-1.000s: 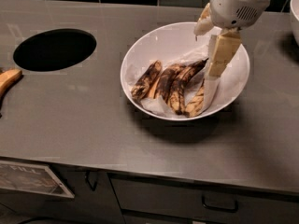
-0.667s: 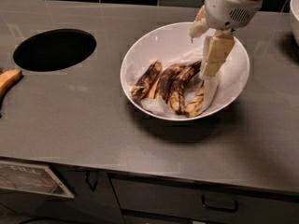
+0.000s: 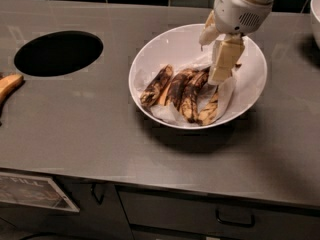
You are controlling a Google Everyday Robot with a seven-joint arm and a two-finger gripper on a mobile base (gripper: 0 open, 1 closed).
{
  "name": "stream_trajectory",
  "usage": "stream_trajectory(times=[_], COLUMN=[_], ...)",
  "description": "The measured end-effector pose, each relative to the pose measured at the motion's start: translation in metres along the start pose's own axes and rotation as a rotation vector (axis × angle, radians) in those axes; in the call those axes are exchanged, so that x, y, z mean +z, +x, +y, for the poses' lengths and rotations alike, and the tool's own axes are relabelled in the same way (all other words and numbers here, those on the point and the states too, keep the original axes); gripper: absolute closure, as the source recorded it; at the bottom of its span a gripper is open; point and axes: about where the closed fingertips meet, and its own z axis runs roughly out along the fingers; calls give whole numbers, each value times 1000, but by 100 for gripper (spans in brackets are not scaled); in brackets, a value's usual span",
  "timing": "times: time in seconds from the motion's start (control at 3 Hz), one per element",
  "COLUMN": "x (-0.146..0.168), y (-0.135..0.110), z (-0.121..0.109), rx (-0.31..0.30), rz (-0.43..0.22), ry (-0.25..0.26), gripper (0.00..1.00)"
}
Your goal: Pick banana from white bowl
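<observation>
The banana, a bunch of small brown-black bananas, lies in the white bowl on the grey counter, with its dark stem end pointing to the right. A thin white wrapper sheet lies under and beside it. My gripper hangs from the white arm at the top right, down inside the bowl just over the stem end of the bunch. Its fingers stand apart and hold nothing. The near finger hides part of the stem.
A round black hole is cut in the counter at the left. A clean orange-yellow banana lies at the left edge. Part of another white bowl shows at the top right. Drawers are below the counter's front edge.
My gripper has moved a little left and down into the bowl, closer to the stem end of the bunch. The bananas and the bowl have not moved.
</observation>
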Motion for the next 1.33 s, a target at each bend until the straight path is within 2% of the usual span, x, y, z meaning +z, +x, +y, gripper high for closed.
stream_trajectory(times=[1.33], x=[21], y=[5], z=[-8], rx=[10], rz=[-7], ry=[-17], gripper=[32])
